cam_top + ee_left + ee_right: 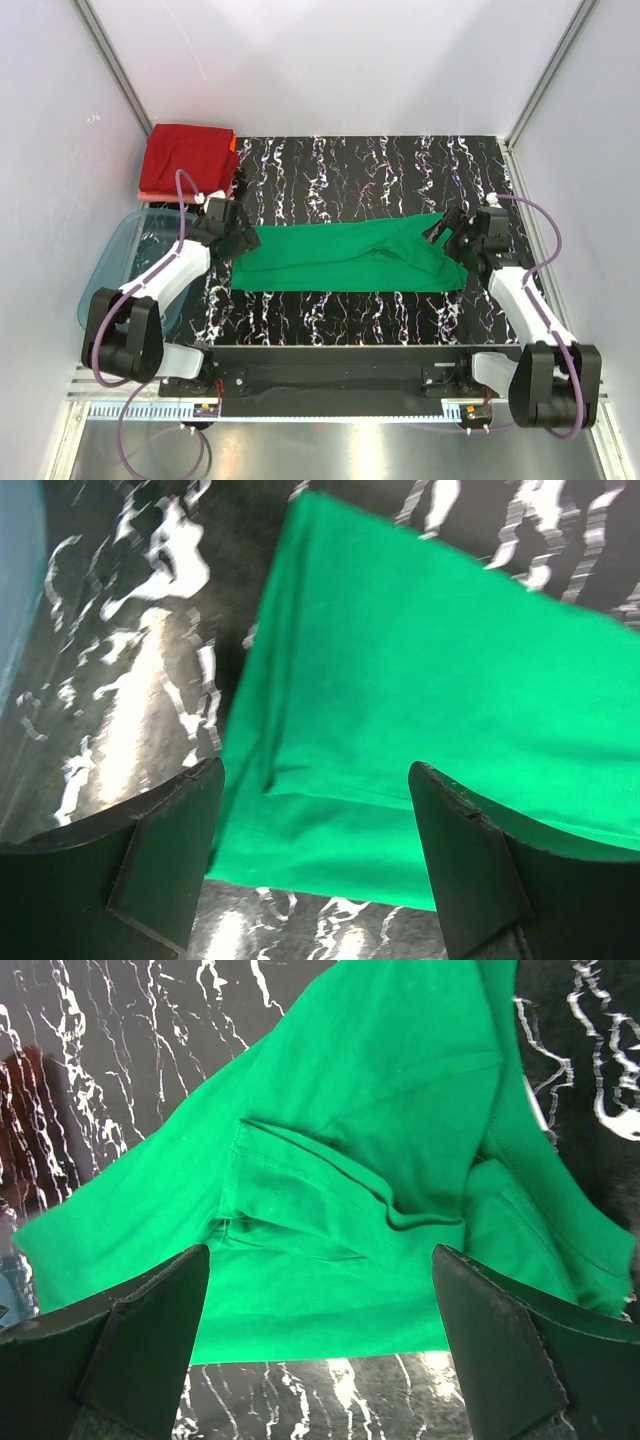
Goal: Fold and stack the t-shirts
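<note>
A bright green t-shirt lies folded into a long strip across the black marbled table. My left gripper hovers at its left end, open, with green cloth below the spread fingers and nothing held. At the shirt's right end my right gripper is also open, over the bunched sleeve and hem. A folded dark red t-shirt tops a stack at the back left corner, with a salmon-pink edge under it.
A translucent blue plastic tub stands at the left, beside the left arm. White walls close in the table on the left, back and right. Purple cables loop from both arms.
</note>
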`<state>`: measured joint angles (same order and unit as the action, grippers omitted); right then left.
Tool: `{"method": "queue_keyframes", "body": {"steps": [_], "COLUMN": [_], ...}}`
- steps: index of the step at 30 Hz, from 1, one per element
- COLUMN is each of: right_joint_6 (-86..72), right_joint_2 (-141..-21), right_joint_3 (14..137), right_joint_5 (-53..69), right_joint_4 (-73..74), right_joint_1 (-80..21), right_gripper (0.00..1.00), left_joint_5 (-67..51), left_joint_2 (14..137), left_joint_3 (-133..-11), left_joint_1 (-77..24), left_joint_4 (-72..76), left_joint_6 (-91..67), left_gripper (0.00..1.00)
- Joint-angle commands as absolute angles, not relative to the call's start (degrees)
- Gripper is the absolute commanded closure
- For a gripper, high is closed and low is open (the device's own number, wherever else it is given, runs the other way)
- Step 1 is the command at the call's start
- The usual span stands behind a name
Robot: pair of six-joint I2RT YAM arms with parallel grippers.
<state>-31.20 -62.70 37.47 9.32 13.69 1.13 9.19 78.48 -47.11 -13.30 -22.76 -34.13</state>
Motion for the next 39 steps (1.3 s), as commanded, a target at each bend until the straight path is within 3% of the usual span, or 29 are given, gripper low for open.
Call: {"method": "queue_keyframes", "body": {"steps": [1,12,18,24,30,35,37,39], "right_joint_6": [-33.13,-33.84,-33.66,-34.54,-32.87,-30.15,-31.54,-32.6], "right_joint_2": [-67.22,-95.42,-110.79,-125.31,-143.15,-166.58,-169.71,-167.71], "right_joint_3": [41.91,52.99,67.21,90.06,119.49,160.25,166.62,161.57], "right_joint_5": [11.42,12.39,10.11,12.39,16.69,22.57,23.29,23.55], "right_joint_4": [12.3,13.09,18.71,26.18,36.29,48.86,46.61,41.34], "right_joint_1": [0.36,-2.99,-2.9,-3.69,-8.25,-12.83,-13.62,-13.62], "right_gripper": [0.02,0.05,0.06,0.09,0.09,0.07,0.05,0.05], "left_joint_5": [11.95,8.97,5.1,0.36,-10.19,-16.78,-16.61,-14.69], "left_joint_2": [76.64,89.47,91.32,88.86,95.09,101.25,100.73,99.06], "left_joint_3": [-47.46,-49.04,-48.08,-40.44,-33.48,-39.98,-43.66,-45.69], "left_joint_1": [-15.73,-21.01,-22.84,-33.38,-51.04,-62.9,-65.03,-67.49], "left_joint_4": [-17.76,-14.41,-14.68,-12.84,3.41,12.57,8.63,1.37], "left_joint_6": [-34.28,-33.49,-34.89,-43.75,-60.19,-68.64,-68.12,-66.89], "left_gripper": [0.2,0.24,0.27,0.27,0.27,0.28,0.28,0.27]}}
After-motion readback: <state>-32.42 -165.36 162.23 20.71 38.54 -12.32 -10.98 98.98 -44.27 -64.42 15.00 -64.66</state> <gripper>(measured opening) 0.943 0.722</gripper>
